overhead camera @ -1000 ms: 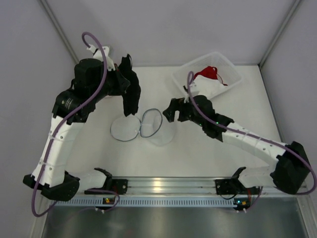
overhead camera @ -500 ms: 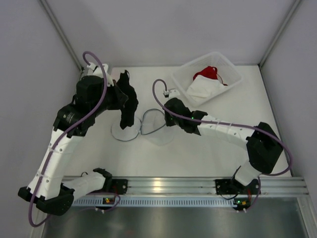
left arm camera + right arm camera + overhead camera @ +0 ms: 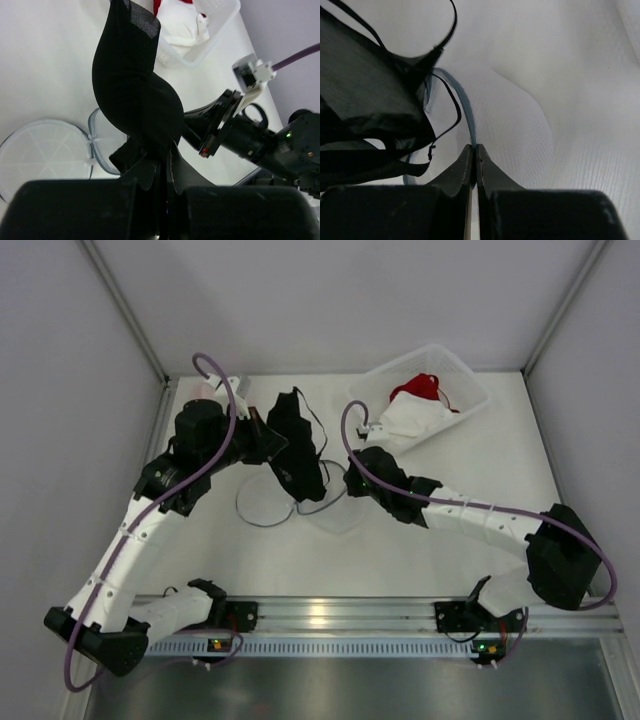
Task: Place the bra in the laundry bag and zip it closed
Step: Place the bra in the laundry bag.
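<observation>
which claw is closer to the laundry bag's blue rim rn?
Right. The right claw is shut on the blue rim; the left claw, gripping the bra, sits off to the rim's left.

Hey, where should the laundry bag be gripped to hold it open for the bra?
Pinch the laundry bag by its blue rim, from the right, where the right gripper is shut on it: that thin edge stands clear, and the bra hangs on the left.

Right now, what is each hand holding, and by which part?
The left hand grips the black bra by a bunched end of its fabric. The right hand pinches the laundry bag by the blue rim of its opening.
</observation>
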